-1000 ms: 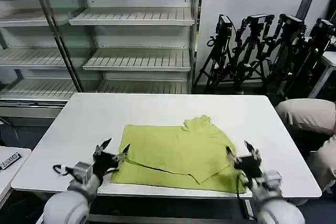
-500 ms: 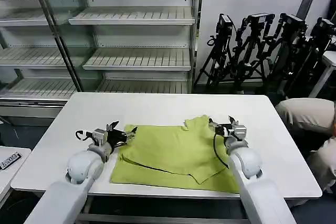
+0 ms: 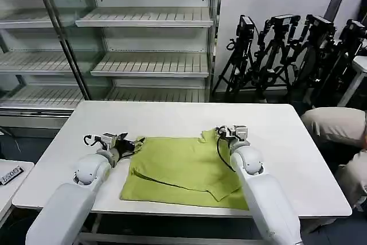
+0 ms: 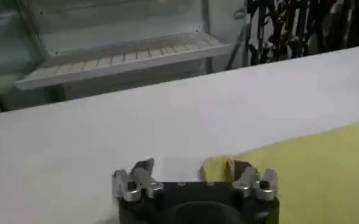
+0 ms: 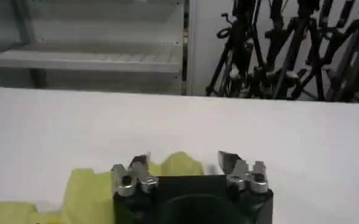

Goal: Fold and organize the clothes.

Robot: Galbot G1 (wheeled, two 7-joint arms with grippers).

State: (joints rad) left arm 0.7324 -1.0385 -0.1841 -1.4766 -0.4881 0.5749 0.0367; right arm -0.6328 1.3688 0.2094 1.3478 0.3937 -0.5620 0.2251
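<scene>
The clothes are one lime shirt [image 3: 183,167], lying partly folded on the white table [image 3: 172,116], its collar toward the far side. My left gripper [image 3: 139,142] rests at the shirt's far left corner. In the left wrist view it [image 4: 193,176] is open, with the fabric's corner [image 4: 219,167] bunched against one finger. My right gripper [image 3: 223,132] sits at the collar end on the far right. It [image 5: 185,167] is open too, a hump of lime cloth [image 5: 178,164] showing between its wide-apart fingers.
Grey shelving [image 3: 149,21] stands behind the table and a cluster of black tripods [image 3: 287,50] is at the back right. A person's beige trousers [image 3: 335,127] are next to the table's right edge. A small side table [image 3: 8,179] stands at the left.
Both arms have reached forward from the table's near edge to the shirt's far edge, the left to the far left corner, the right to the collar. The shirt has stayed in place.
</scene>
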